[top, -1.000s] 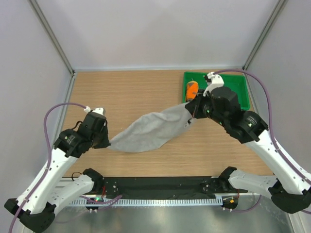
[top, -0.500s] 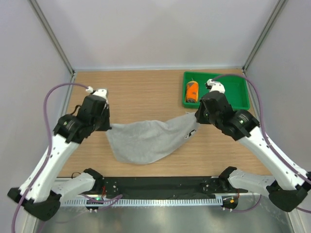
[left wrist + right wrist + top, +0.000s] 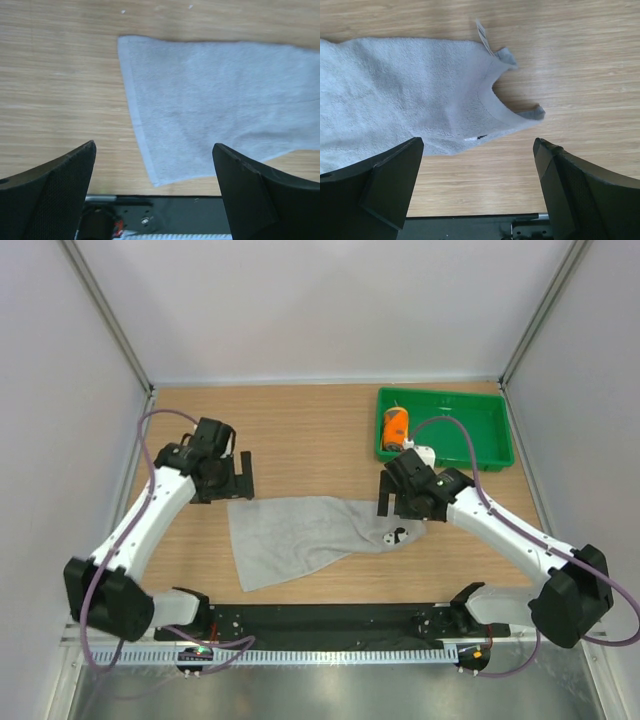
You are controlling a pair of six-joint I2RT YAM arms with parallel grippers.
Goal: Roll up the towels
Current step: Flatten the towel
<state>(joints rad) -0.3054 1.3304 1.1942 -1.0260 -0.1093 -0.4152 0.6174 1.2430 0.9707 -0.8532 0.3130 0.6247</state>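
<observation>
The left jaws stand wide apart with nothing between them, and so do the right jaws; neither touches cloth. In the left wrist view the fingers (image 3: 55, 190) frame the left short edge of the grey towel (image 3: 215, 100), which lies flat and fairly straight on the counter (image 3: 300, 430) just under and toward the near side of the jaws. In the right wrist view the fingers (image 3: 580, 190) frame the other end of the grey towel (image 3: 410, 95), where the hem curls inward, one corner stands up a little and a small tag (image 3: 482, 31) sticks out toward the far side. From above, the grey towel (image 3: 300, 535) runs between the two arms with its long axis left to right, broad at the left end and narrowing to a bunched right end; the left arm (image 3: 150, 520) is over its far left corner and the right arm (image 3: 500, 530) over its right tip, so each is about equally near its own end. The roll would probably run along that long axis, and the square left edge looks the cleaner place to start, while the curled right end likely wants smoothing first. The orange towel (image 3: 396, 426) sits already rolled in the green tray (image 3: 495, 430), beyond the right arm at the far right of the counter.
</observation>
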